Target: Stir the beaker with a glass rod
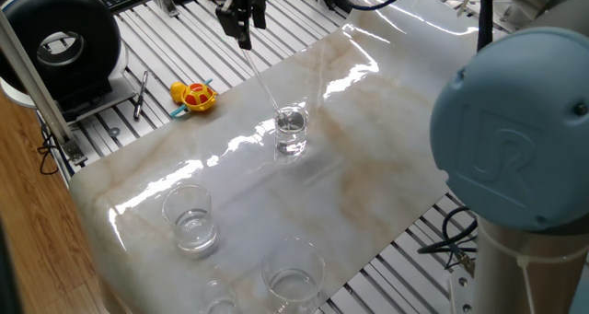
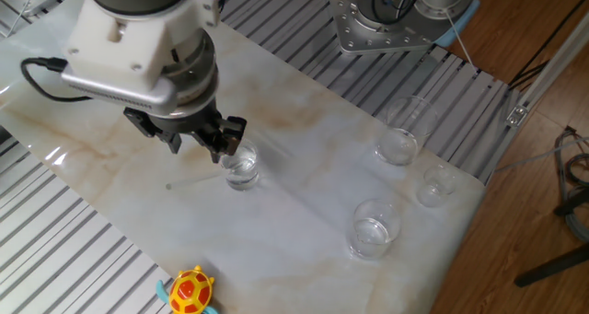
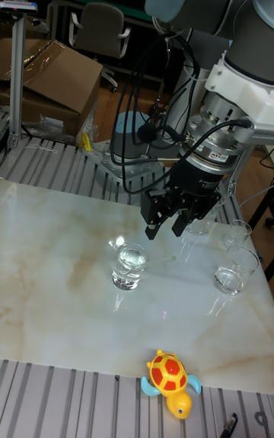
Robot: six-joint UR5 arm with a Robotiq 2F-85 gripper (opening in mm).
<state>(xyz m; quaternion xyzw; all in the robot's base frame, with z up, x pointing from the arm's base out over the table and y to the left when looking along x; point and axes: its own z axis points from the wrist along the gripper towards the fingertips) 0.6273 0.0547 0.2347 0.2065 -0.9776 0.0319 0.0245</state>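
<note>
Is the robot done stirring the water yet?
Not yet, it seems. The gripper doesn't yet hold the glass rod, and is open above it. The rod's lower end dips into the beaker, but no stirring is in progress. Gripping the rod and stirring are left.

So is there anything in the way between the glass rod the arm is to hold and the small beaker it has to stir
Nothing visible blocks it. The gripper doesn't yet hold the glass rod, which slants down to the beaker; its lower end is already inside it. The other glasses and the toy turtle stand well aside.
</note>
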